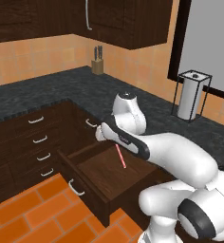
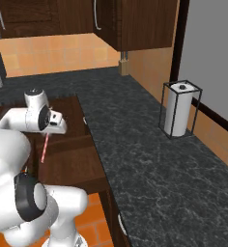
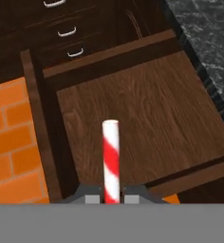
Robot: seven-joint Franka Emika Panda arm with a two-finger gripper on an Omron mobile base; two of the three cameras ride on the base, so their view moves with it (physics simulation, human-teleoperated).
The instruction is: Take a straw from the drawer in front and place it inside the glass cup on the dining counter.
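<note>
Kitchen, open drawer (image 3: 142, 114) below | end effector (image 3: 110, 198) pinching straw (image 3: 110, 159) | straw clear of drawer floor

You're looking at an open drawer (image 1: 102, 178) of dark wood, pulled out over the orange tiled floor (image 1: 33, 213). The white arm (image 1: 171, 156) reaches across it from the lower right, and a red-pink straw (image 1: 120, 156) hangs tilted below the hand, its lower end above the drawer bottom. On the black speckled counter (image 1: 61, 90) stand a knife block (image 1: 98, 64) in the far corner and a paper towel holder (image 1: 191, 95) at the right.
</note>
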